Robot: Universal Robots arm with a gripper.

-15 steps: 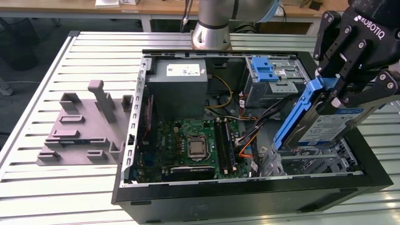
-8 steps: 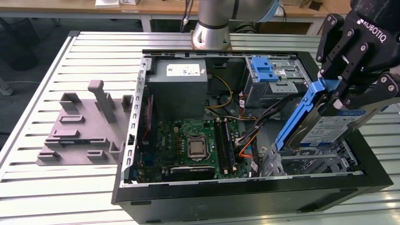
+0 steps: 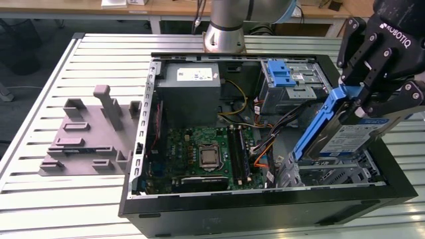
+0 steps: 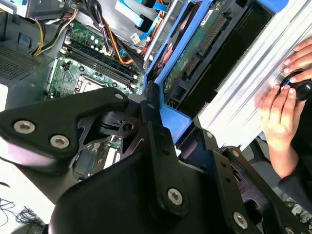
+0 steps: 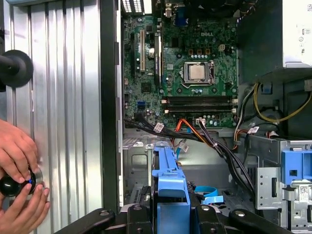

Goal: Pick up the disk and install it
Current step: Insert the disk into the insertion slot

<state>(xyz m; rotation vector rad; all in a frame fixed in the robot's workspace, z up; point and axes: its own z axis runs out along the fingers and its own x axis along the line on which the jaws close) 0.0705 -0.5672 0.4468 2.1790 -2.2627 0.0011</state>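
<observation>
My gripper (image 3: 364, 99) is shut on the disk (image 3: 349, 137), a silver-grey drive with a blue-and-white label in a blue carrier. The disk hangs tilted, its lower end over the metal drive cage (image 3: 332, 174) at the near corner of the open computer case (image 3: 265, 209), at the exterior view's right. Whether it touches the cage I cannot tell. In the second wrist view the black fingers (image 4: 156, 141) clamp the blue carrier (image 4: 170, 117), and the drive's green underside (image 4: 195, 58) shows. The first wrist view has the carrier (image 5: 168, 178) rising from the gripper (image 5: 168, 219) towards the motherboard (image 5: 195, 63).
Inside the case sit a grey power supply (image 3: 192, 82), cable bundles (image 3: 265, 134) and another blue-fronted bay (image 3: 285, 74). A grey moulded fixture (image 3: 86, 134) lies on the slatted table at the exterior view's left. A person's hands (image 5: 19, 170) rest on a knob beside the case.
</observation>
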